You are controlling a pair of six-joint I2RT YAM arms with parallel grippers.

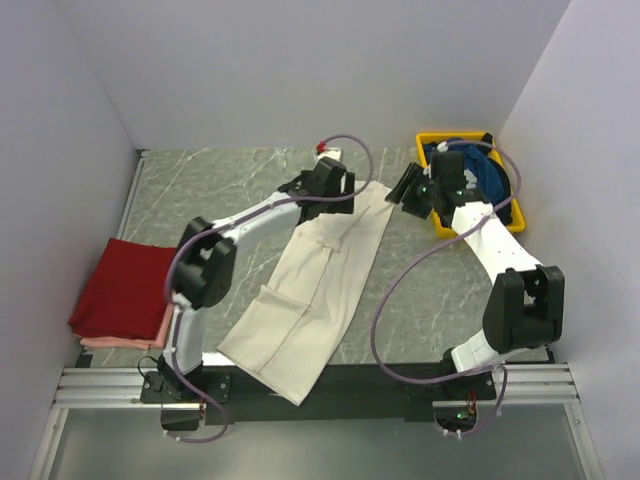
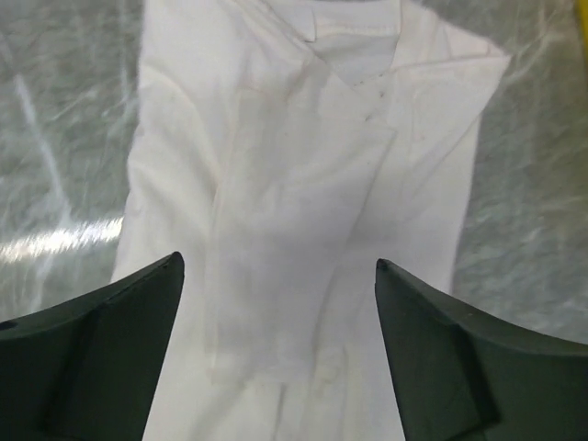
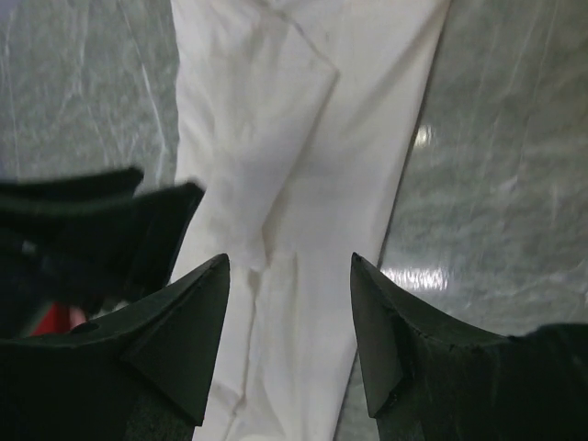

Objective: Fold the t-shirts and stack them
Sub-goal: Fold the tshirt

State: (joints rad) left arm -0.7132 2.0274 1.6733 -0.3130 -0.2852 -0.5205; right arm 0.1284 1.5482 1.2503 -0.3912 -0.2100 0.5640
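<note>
The cream-white t-shirt [image 1: 312, 290] lies as a long folded strip, slanting from the near middle to the far middle of the table; it shows in the left wrist view [image 2: 303, 211] and the right wrist view [image 3: 303, 184]. My left gripper [image 1: 335, 192] is open above its far end, fingers [image 2: 110, 340] apart and empty. My right gripper [image 1: 404, 188] is open just right of that end, fingertips [image 3: 197, 312] apart over the cloth. A folded dark red t-shirt [image 1: 125, 288] lies at the left. The blue t-shirt [image 1: 480, 172] sits in the yellow tray [image 1: 510, 215].
The yellow tray stands at the far right by the wall. A pink cloth edge [image 1: 125, 342] shows under the red shirt. White walls close in the left, back and right. A metal rail [image 1: 300, 385] runs along the near edge, and the shirt's near end overlaps it.
</note>
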